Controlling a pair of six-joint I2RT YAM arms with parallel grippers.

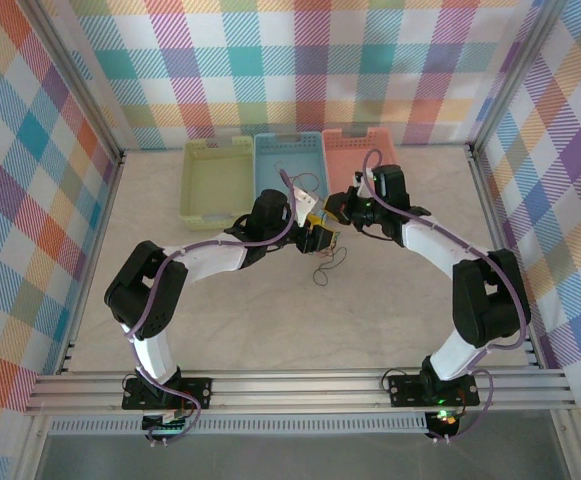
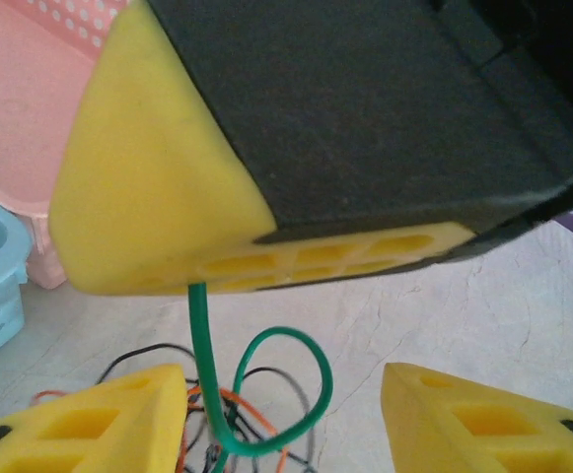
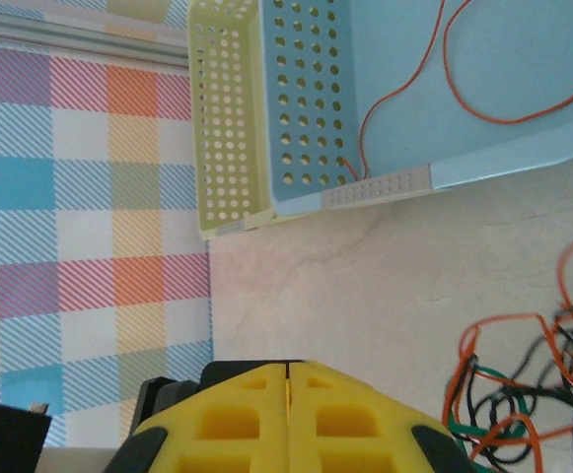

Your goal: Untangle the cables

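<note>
The left gripper (image 2: 284, 419) hangs with fingers spread over the cables (image 1: 327, 266), a loose tangle on the tabletop (image 1: 270, 320) (orange, black and green strands). One green cable (image 2: 205, 345) rises from it into the right gripper (image 3: 288, 394), which is pinched closed on it.

- The left arm (image 1: 210, 258) reaches inward, and the left gripper (image 2: 281, 399) holds its fingers spread wide.
- The right gripper (image 3: 288, 367) sits just above the left fingertips, its fingers pressed together and pinching the green cable (image 2: 199, 345).
</note>
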